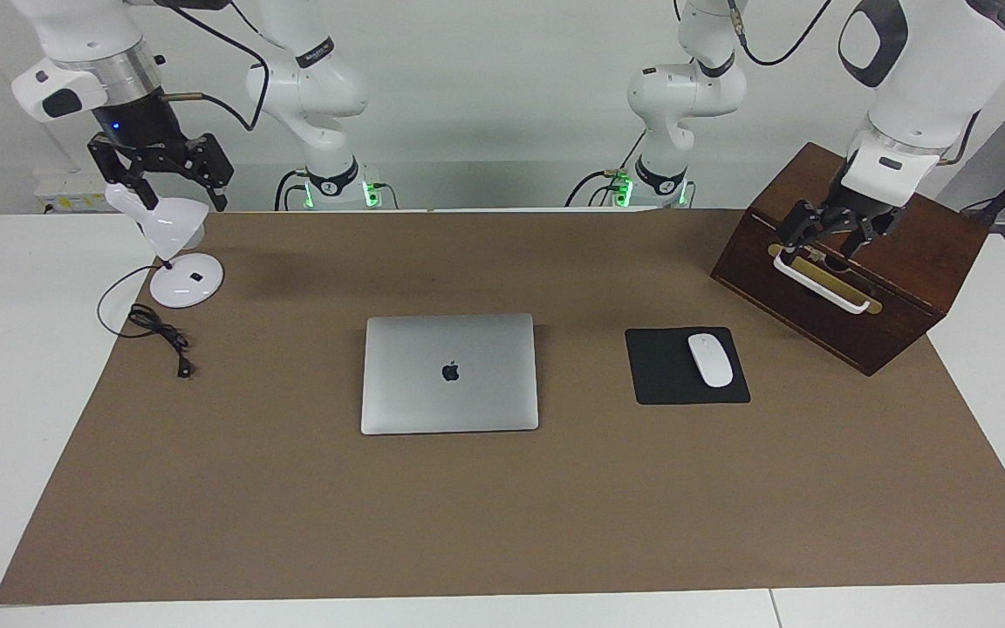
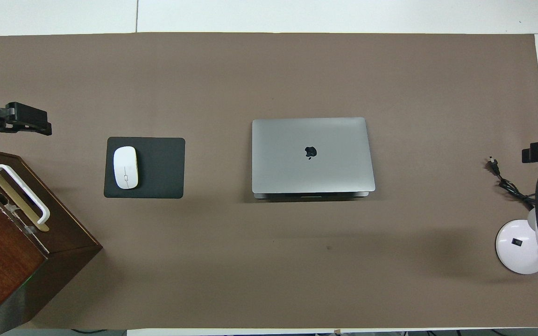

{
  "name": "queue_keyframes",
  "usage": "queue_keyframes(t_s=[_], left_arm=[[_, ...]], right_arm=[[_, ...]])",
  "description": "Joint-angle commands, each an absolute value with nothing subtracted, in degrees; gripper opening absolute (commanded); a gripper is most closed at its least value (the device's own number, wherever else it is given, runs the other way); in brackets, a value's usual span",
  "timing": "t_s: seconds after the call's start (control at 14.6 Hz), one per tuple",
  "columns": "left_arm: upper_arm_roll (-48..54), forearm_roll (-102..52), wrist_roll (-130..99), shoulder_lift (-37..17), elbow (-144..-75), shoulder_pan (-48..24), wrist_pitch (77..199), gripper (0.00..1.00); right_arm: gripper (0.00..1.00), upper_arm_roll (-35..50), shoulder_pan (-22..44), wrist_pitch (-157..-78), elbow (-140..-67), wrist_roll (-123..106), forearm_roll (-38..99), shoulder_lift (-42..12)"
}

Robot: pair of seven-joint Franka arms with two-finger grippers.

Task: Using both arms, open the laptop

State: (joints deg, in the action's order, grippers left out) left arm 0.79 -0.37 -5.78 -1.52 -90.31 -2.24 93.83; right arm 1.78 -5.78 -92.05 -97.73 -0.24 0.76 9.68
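The silver-grey laptop (image 1: 449, 373) lies shut on the brown mat in the middle of the table, its apple logo up; it also shows in the overhead view (image 2: 312, 155). My left gripper (image 1: 821, 241) hangs open just over the white handle of the wooden box at the left arm's end, and shows at the edge of the overhead view (image 2: 21, 122). My right gripper (image 1: 164, 181) hangs open over the white desk lamp (image 1: 178, 262) at the right arm's end. Both grippers are empty and away from the laptop.
A black mouse pad (image 1: 664, 375) with a white mouse (image 1: 710, 359) lies beside the laptop toward the left arm's end. The brown wooden box (image 1: 904, 288) stands tilted past it. The lamp's black cable (image 1: 158, 331) trails on the mat.
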Motion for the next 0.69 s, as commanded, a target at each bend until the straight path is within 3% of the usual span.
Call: queue_keyframes(t_s=[0.0,0.41,0.62], left_arm=[[0.4,0.5,-6.2,-0.1,-92.0,-2.9,95.3,1.0],[0.4,0.5,-6.5,-0.1,-92.0,-2.9,95.7,1.0],[0.5,0.4,-6.8,-0.1,-92.0,-2.9,95.7,1.0]], right_arm=[[1.0,2.1,-6.1,-91.1,-98.6,-1.6,1.2,10.9],[1.0,1.8,-6.9,-92.3,-99.1,-5.9,1.2,10.9],[1.0,1.8,-8.3,-98.2,-100.3,-9.5,1.1,10.5]])
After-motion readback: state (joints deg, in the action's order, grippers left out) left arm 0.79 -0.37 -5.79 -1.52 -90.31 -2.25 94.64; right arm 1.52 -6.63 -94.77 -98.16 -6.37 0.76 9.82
